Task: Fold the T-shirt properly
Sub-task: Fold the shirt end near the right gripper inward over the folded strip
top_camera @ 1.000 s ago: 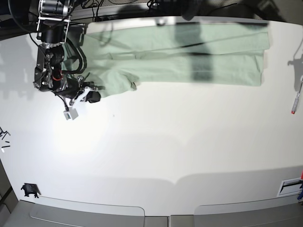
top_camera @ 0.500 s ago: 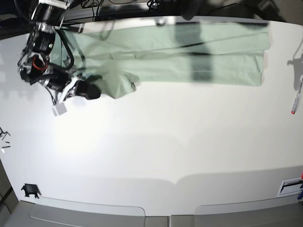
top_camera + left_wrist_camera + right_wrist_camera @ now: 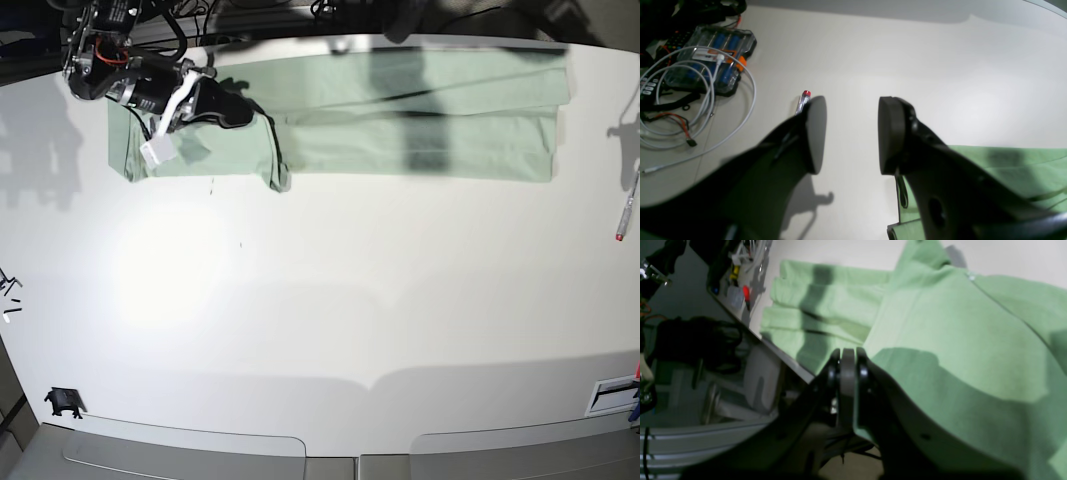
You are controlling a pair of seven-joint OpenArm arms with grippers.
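Folding looks partly done: the T-shirt lies along the far edge of the worktop as a long narrow band, its sides already turned in lengthwise, so that layered edges show at one end in the right wrist view. At the band's left end in the base view the cloth is bunched and doubled, not yet flat. What seems left is to bring the ends over crosswise and smooth the pile into a compact rectangle.

The right claw hovers over that bunched end, jaws pressed together; they pinch the shirt's edge and hold it up, the cloth draping from their tips. The left claw is spread wide and holds nothing. It hangs above bare worktop, with the shirt's edge just beside its right-hand finger in the left wrist view and a red-capped pen beyond its tips.
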